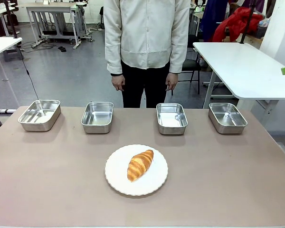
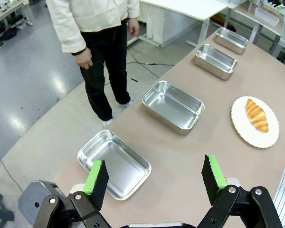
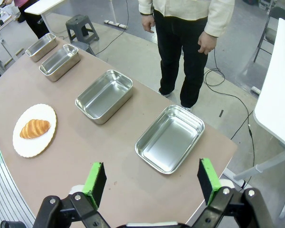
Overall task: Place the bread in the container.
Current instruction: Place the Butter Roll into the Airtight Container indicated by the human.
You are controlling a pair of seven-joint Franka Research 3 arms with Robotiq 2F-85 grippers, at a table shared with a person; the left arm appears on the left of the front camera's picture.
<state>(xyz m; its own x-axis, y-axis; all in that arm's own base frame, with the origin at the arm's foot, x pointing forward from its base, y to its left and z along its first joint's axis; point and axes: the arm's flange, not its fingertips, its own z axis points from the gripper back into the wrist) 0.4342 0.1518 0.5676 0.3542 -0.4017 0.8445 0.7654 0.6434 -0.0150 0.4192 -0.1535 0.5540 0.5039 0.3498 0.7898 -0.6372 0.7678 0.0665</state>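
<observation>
A golden-brown croissant (image 1: 140, 164) lies on a round white plate (image 1: 118, 178) near the table's front middle; it also shows as the croissant (image 2: 256, 114) and the croissant (image 3: 34, 128) in the wrist views. Several shiny steel trays stand in a row along the far edge: tray (image 1: 39, 114), tray (image 1: 97, 117), tray (image 1: 171, 118), tray (image 1: 227, 117), all empty. My left gripper (image 2: 154, 179) is open, high above the leftmost tray (image 2: 115, 164). My right gripper (image 3: 152, 180) is open above the rightmost tray (image 3: 170, 138).
A person (image 1: 147, 47) in a cream jacket stands at the far side, hands (image 1: 118, 82) hanging down by the thighs. A white table (image 1: 242, 66) stands behind to the right. Bare table surface surrounds the plate.
</observation>
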